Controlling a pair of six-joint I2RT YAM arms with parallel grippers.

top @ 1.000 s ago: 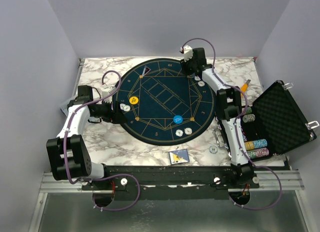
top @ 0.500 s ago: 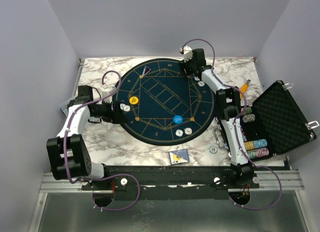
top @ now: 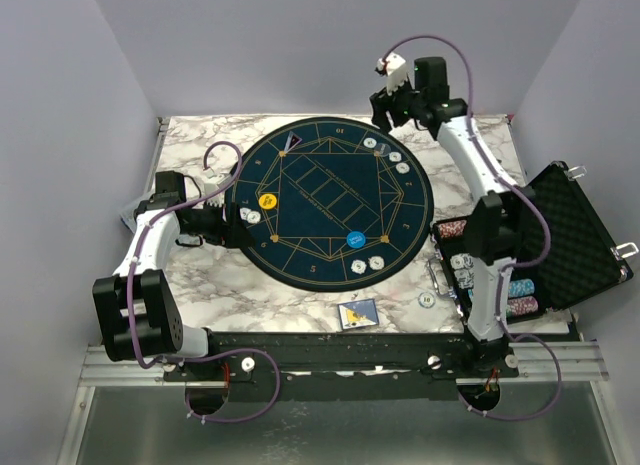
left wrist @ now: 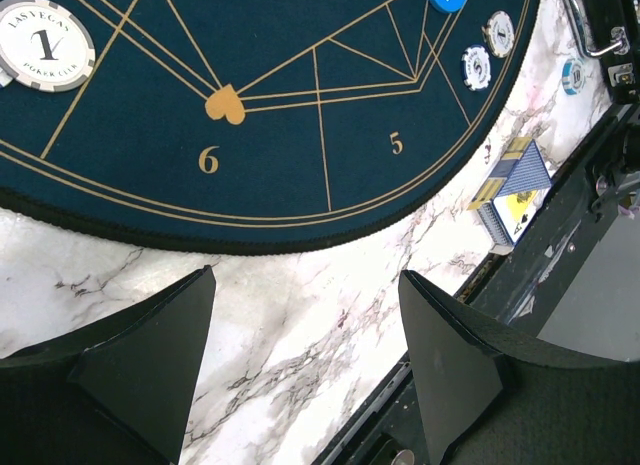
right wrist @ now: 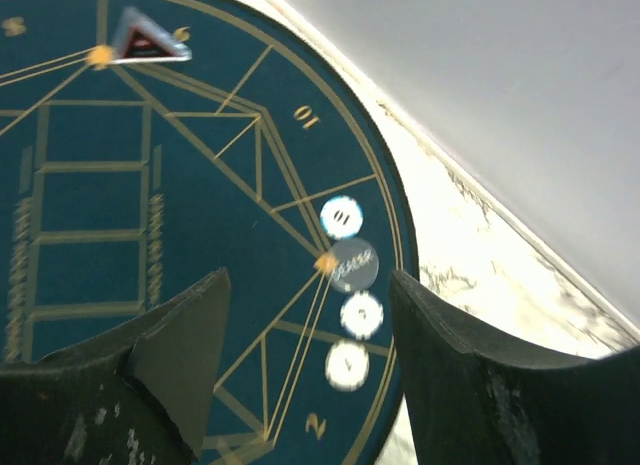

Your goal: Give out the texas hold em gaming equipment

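Above the mat's (right wrist: 100, 185) far right edge, my right pincer (right wrist: 308, 275) hangs open and empty over what look like four poker chips (right wrist: 361, 313); my left pincer (left wrist: 306, 275) gapes empty.

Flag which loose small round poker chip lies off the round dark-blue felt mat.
The lone chip on the white marble tabletop beside the open black case; other loose ones lie on the mat.

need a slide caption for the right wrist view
Open jaws frame a row of four chips by the rim of the round blue mat.
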